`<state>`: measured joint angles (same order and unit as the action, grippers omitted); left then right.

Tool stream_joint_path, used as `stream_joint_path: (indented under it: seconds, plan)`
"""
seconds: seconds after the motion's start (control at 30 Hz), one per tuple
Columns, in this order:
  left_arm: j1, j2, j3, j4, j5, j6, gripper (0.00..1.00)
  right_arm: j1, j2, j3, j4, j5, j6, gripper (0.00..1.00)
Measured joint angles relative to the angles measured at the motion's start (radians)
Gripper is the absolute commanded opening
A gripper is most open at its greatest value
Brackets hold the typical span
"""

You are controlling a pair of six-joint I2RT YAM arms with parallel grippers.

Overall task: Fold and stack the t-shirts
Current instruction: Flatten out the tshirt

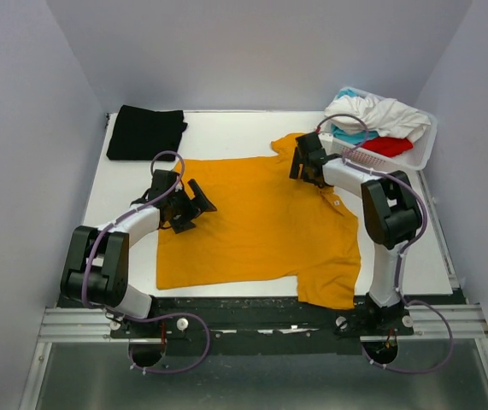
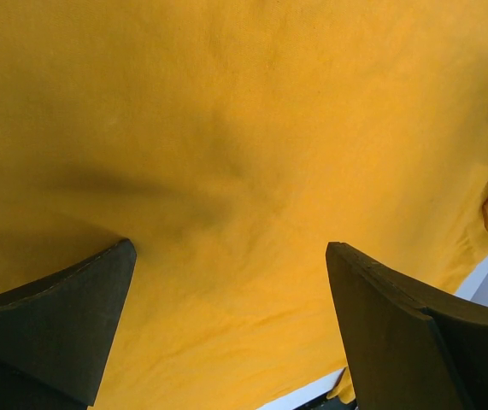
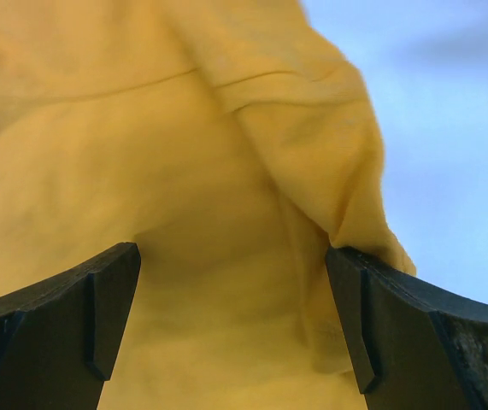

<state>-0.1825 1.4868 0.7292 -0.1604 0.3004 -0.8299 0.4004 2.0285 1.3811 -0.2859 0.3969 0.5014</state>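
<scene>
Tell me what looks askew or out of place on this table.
The mustard-orange t-shirt lies spread out but crooked. Its near right sleeve laps over the table's front edge onto the black strip, and its far sleeve is bunched up by the right gripper. A white shirt is heaped loosely above the rim of the basket.

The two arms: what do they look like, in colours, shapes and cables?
Both the left arm and the right arm have white links and bulky black joint housings. A thin lilac cable loops along each. The left pincer and right pincer are black, with dark wedge-shaped fingers.
</scene>
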Motion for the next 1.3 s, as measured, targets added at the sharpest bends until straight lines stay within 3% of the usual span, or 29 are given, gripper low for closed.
stream_joint_path:
  seconds: [0.23,0.4,0.73,1.07,1.3]
  plan:
    - [0.0,0.0,0.016,-0.033,-0.008,0.016,0.99,-0.113,-0.002,0.005,-0.012,0.22,-0.074,1.0]
    - [0.0,0.0,0.048,-0.098,-0.045,0.043,0.99,-0.124,-0.037,0.006,-0.03,0.258,-0.083,1.0]
    - [-0.001,-0.007,0.112,-0.151,-0.055,0.079,0.99,-0.111,-0.403,-0.345,0.076,-0.109,-0.004,1.0]
    - [-0.001,0.077,0.18,-0.156,-0.031,0.094,0.99,-0.136,-0.283,-0.381,0.064,-0.116,0.001,1.0]
    - [0.006,0.098,0.18,-0.172,-0.031,0.103,0.99,-0.219,-0.18,-0.265,0.065,-0.077,-0.032,1.0]
